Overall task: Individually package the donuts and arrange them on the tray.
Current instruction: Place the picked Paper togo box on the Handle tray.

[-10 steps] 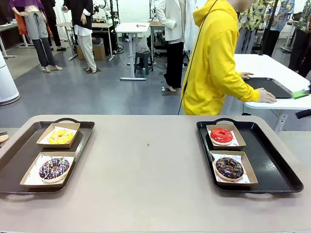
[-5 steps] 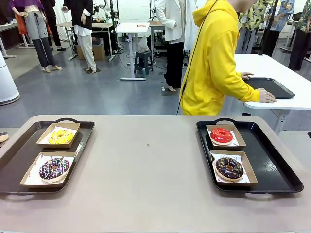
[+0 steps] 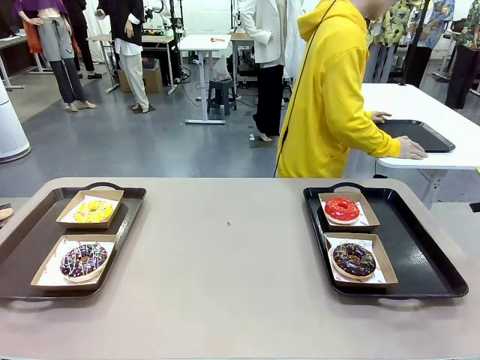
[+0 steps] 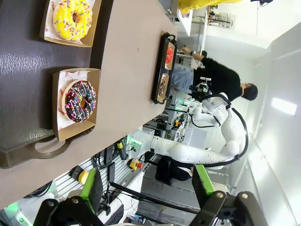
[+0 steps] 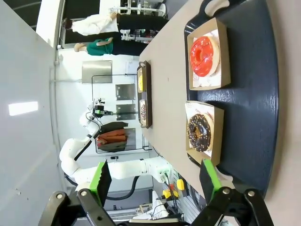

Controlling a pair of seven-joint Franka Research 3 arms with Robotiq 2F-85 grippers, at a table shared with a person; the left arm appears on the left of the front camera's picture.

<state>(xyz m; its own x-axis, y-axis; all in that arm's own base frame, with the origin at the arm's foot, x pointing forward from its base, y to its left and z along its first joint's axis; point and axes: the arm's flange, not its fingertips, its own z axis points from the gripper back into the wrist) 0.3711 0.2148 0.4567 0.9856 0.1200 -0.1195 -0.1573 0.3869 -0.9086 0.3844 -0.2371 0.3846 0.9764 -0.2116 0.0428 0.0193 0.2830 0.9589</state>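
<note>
Four donuts each lie in an open cardboard box on two dark trays. The left tray point(image 3: 22, 247) holds the yellow-iced donut point(image 3: 94, 211) behind the sprinkled chocolate donut point(image 3: 83, 260). On the right tray point(image 3: 420, 255) the red-iced donut point(image 3: 342, 209) sits behind the dark chocolate donut point(image 3: 354, 259). My left gripper point(image 4: 148, 188) hangs open high, off to the side of the sprinkled donut point(image 4: 80, 100) and yellow donut point(image 4: 72, 18). My right gripper point(image 5: 155, 181) is open off to the side of the dark donut point(image 5: 199, 132) and red donut point(image 5: 204, 55). Neither holds anything.
A wide bare strip of tan table point(image 3: 225, 255) separates the trays. A person in a yellow hoodie point(image 3: 330, 97) stands beyond the far edge, turned away, hands on a black tray point(image 3: 416, 135) on a white table.
A green object at the far white table's right edge has left the picture. The donuts, boxes and trays have not moved.
</note>
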